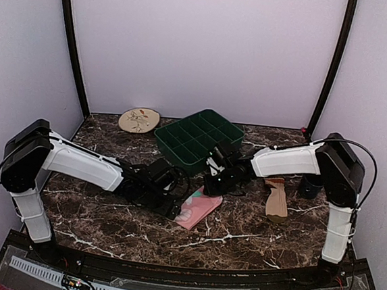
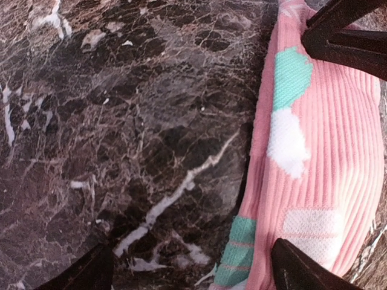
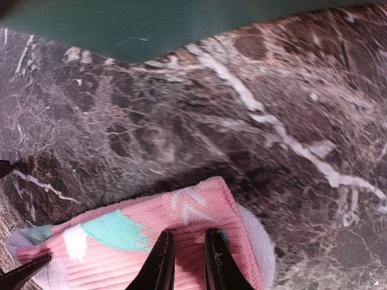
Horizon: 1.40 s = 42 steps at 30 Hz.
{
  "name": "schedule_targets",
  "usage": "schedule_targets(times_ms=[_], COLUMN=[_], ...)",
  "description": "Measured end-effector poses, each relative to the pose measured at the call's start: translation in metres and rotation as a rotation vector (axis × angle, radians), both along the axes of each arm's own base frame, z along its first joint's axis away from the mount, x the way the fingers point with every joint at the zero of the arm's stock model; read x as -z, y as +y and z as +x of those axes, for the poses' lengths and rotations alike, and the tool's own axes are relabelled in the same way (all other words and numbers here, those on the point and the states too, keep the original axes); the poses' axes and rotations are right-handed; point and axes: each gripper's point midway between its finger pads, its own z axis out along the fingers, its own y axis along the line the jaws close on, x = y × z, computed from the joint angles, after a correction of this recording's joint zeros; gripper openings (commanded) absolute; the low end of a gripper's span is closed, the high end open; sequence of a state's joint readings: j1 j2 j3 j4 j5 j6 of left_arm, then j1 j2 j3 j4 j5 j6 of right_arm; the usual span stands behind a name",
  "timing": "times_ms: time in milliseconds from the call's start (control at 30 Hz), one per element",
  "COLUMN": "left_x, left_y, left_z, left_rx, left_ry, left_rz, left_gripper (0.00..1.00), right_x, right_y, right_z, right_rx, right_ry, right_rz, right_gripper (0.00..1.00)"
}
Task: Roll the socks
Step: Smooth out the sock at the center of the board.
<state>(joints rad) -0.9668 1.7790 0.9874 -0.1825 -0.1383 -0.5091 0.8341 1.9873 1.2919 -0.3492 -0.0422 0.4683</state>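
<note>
— How is the left arm posed?

— It is seen stretched low from the left edge of the top view toward the centre, forearm nearly level with the table [image 1: 105, 225]. The left gripper [image 1: 176, 210] is held wide apart. In its wrist view, one fingertip [image 2: 296, 269] is placed over the pink sock [image 2: 326, 151] at lower right, the other over bare marble at lower left.

— And the right arm?

— It is reached in from the right edge, elbow raised, wrist bent down at centre frame. The right gripper [image 3: 187, 263] is drawn nearly together, and a fold of pink fabric is pinched between its fingers at the bottom of the wrist view.

— Where are the socks found?

— The pink sock [image 1: 198, 208] is laid flat at the centre of the top view, between both grippers. The tan sock [image 1: 277, 200] is laid apart to the right, under the right forearm.

— What else is shown?

— A green tray [image 1: 197, 138] is set just above centre, and a plate [image 1: 139, 120] at upper left of the tabletop.
</note>
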Motion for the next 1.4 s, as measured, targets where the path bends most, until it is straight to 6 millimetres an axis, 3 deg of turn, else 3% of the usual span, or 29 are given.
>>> schedule_targets(times_ms=[300, 600, 800, 933, 1067, 1167, 1267, 1400], left_x=[-0.004, -0.015, -0.026, -0.033, -0.069, -0.101, -0.123, -0.154], left_y=[-0.005, -0.024, -0.035, -0.032, -0.024, -0.013, 0.007, 0.034], left_z=[-0.015, -0.024, -0.022, -0.02, -0.015, -0.013, -0.017, -0.025], left_rx=[-0.003, 0.009, 0.01, -0.002, -0.017, -0.032, -0.044, -0.044], left_ry=[0.019, 0.022, 0.013, -0.022, -0.105, -0.18, -0.244, -0.357], left_rz=[-0.019, -0.063, -0.094, -0.082, -0.111, -0.161, -0.199, -0.291], left_gripper=[0.93, 0.92, 0.92, 0.93, 0.93, 0.94, 0.98, 0.99], right_x=[-0.001, -0.002, -0.005, -0.017, -0.043, -0.063, -0.079, -0.108], right_y=[0.018, 0.018, 0.01, -0.005, -0.007, -0.002, 0.006, 0.011], right_z=[-0.002, -0.003, -0.007, -0.012, -0.014, -0.02, -0.03, -0.044], right_rx=[-0.091, -0.157, -0.18, -0.168, -0.162, -0.182, -0.202, -0.184], right_ry=[-0.021, -0.055, -0.072, -0.081, -0.132, -0.191, -0.254, -0.362], right_rz=[-0.031, -0.074, -0.112, -0.152, -0.152, -0.156, -0.169, -0.137], right_gripper=[0.19, 0.31, 0.38, 0.42, 0.5, 0.64, 0.98, 1.0])
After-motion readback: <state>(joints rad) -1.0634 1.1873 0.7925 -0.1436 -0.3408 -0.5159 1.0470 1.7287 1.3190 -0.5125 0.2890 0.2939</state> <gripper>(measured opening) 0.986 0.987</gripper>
